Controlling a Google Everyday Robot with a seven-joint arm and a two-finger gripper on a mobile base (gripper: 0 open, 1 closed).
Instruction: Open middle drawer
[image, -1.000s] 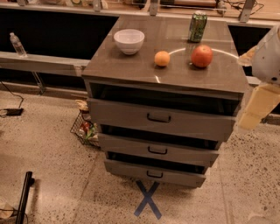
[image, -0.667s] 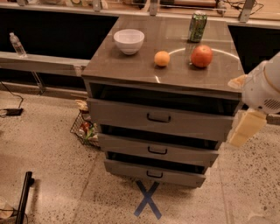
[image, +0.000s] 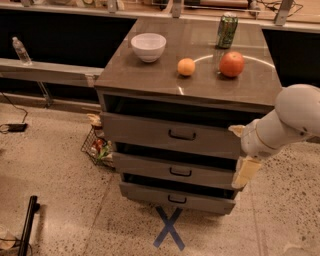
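The middle drawer (image: 150, 167) is the central one of three stacked grey-brown fronts, with a small black bar handle (image: 180, 172). A dark gap shows above it. The taller top drawer (image: 150, 133) is above and the lowest drawer (image: 150, 195) below. My gripper (image: 246, 172) hangs from the white arm (image: 285, 122) that comes in from the right. It is at the right end of the middle drawer's front, well right of the handle and not touching it.
On the cabinet top (image: 125, 75) stand a white bowl (image: 148, 46), an orange (image: 186, 66), a red apple (image: 232, 64) and a green can (image: 227, 30). A wire basket (image: 97, 147) sits on the floor at the cabinet's left. A blue tape X (image: 169, 227) marks the floor in front.
My arm and gripper have moved left and down, from beside the cabinet top's right edge to the right end of the middle drawer. The drawers have not moved.
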